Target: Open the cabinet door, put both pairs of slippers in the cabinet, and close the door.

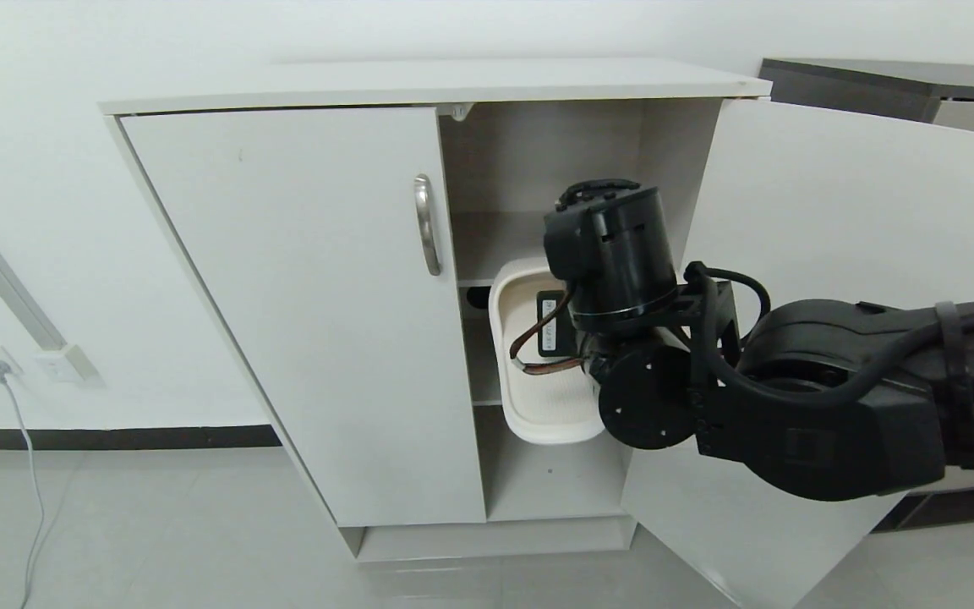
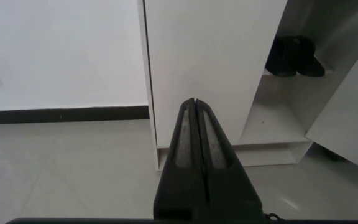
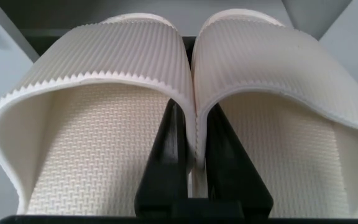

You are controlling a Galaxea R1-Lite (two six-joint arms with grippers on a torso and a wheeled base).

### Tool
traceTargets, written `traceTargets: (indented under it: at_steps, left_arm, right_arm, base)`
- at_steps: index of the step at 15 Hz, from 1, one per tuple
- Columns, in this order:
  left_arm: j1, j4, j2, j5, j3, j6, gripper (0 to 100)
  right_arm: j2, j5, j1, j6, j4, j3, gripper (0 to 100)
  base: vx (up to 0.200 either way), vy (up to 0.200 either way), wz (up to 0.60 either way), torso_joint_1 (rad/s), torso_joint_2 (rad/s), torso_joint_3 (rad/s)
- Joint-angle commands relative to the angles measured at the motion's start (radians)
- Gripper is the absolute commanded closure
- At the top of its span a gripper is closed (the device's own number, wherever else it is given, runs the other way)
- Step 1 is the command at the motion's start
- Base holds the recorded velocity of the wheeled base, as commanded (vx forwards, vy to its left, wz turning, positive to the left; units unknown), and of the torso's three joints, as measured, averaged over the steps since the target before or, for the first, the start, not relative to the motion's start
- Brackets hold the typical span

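slippers (image 1: 538, 397) at cabinet (image 1: 436, 80) opening, right of shut door (image 1: 301, 313)

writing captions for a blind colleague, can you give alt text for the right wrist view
The right claw pinches together the inner edges of a pair of cream slippers with ribbed straps, held side by side. The cabinet opening lies just beyond them.

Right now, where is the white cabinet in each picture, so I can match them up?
Head view: the cabinet stands mid-picture, half open, with the cream slippers at its opening.
Left wrist view: the cabinet stands beyond the shut left tool.
Right wrist view: the cabinet's grey walls show past the cream slippers that the right tool pinches.
Shared landmark: the open compartment.
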Motion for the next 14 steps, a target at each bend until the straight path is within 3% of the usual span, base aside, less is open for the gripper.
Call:
traceTargets:
  at_steps: [1,7,14]
  left_arm:
    - [0.000,0.000,0.001,0.001,0.000,-0.001,100]
    - [0.000,0.000,0.001,0.001,0.000,-0.001,100]
    - [0.000,0.000,0.001,0.001,0.000,-0.001,100]
  right_arm:
    - [-0.006,0.002,-0.003,-0.002,-0.005,0.020,100]
    - [0.004,0.002,-0.008,-0.002,-0.008,0.028,100]
    - [0.004,0.001,-0.008,0.000,-0.010,0.045,100]
  base:
    - [0.000,0.000,0.00,0.000,0.00,0.000]
    - [0.000,0.000,0.00,0.000,0.00,0.000]
    - [0.200,0.000,0.00,0.004,0.00,0.004]
